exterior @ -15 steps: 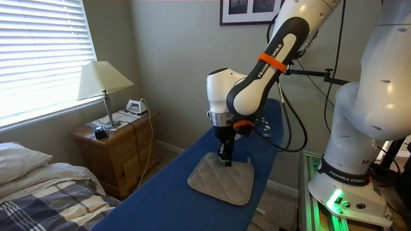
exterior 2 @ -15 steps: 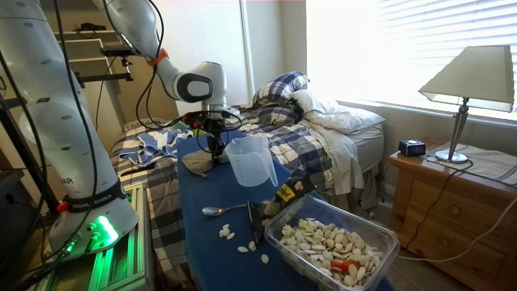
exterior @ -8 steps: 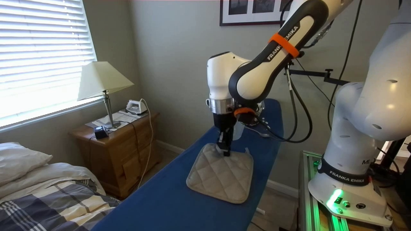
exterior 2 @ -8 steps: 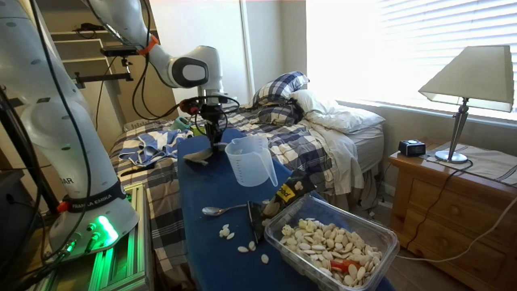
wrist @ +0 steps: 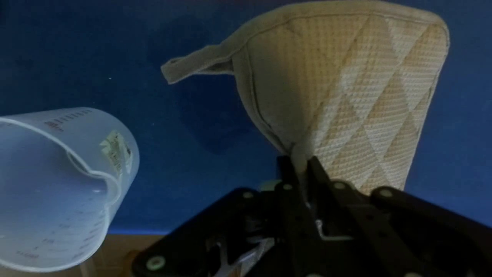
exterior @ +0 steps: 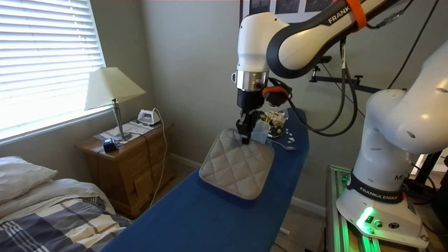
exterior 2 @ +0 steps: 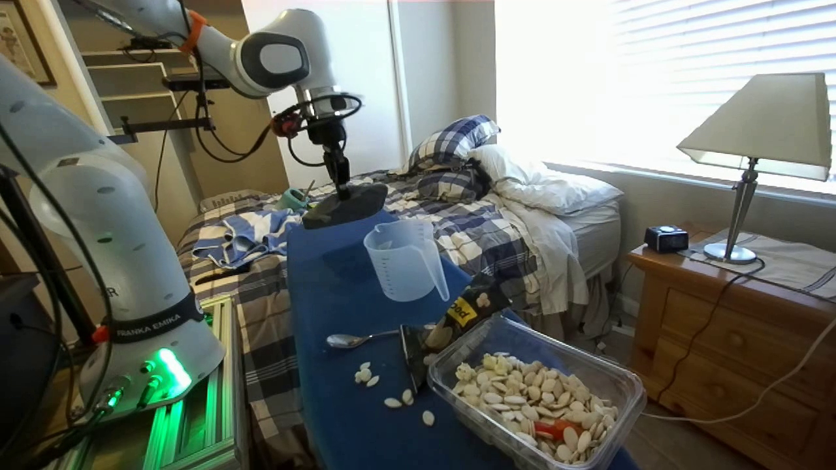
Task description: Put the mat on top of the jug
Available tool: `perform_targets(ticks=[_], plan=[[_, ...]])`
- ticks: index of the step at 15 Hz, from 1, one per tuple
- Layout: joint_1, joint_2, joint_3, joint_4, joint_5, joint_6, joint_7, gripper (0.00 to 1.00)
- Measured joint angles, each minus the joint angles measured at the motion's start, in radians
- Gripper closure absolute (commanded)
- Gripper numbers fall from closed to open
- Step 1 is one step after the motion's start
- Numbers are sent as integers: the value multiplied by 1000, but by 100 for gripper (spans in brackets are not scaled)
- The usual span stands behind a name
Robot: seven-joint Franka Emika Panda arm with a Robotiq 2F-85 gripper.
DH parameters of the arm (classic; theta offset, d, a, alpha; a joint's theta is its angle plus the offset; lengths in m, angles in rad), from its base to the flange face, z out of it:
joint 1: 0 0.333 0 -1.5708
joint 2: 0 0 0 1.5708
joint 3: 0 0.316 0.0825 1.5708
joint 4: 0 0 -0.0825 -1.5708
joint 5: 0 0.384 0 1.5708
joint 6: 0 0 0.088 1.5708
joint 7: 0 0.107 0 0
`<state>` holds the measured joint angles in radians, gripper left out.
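Bed beyond wrist view, mat within

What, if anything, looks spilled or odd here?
Loose pale seeds lie on the blue board in an exterior view, outside the clear tub of similar ones: likely spilled. A red-orange item sits among the tub's seeds; can't tell what. The mat hangs tilted, pinched in the tool, which seems normal for this task.

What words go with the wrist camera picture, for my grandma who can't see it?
A gripper pinches the edge of a beige quilted mat, holding it over a blue surface. A translucent, uncovered plastic jug sits at the picture's left, partly cut off.
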<state>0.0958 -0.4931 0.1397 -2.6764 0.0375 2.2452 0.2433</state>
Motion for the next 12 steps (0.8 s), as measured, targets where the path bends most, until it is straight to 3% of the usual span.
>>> perform_targets(ticks=[5,6,10,11,12], plan=[[-91,-217,-34,-23,-2,-47,45,97],[-117,-252,-52,-30,-2,-57,45,88],[-127,-266,-48,-36,-2,-59,33,88],[-127,-260,-44,-37,-2,-59,34,97],[-126,-257,-44,-37,-2,-59,34,97]])
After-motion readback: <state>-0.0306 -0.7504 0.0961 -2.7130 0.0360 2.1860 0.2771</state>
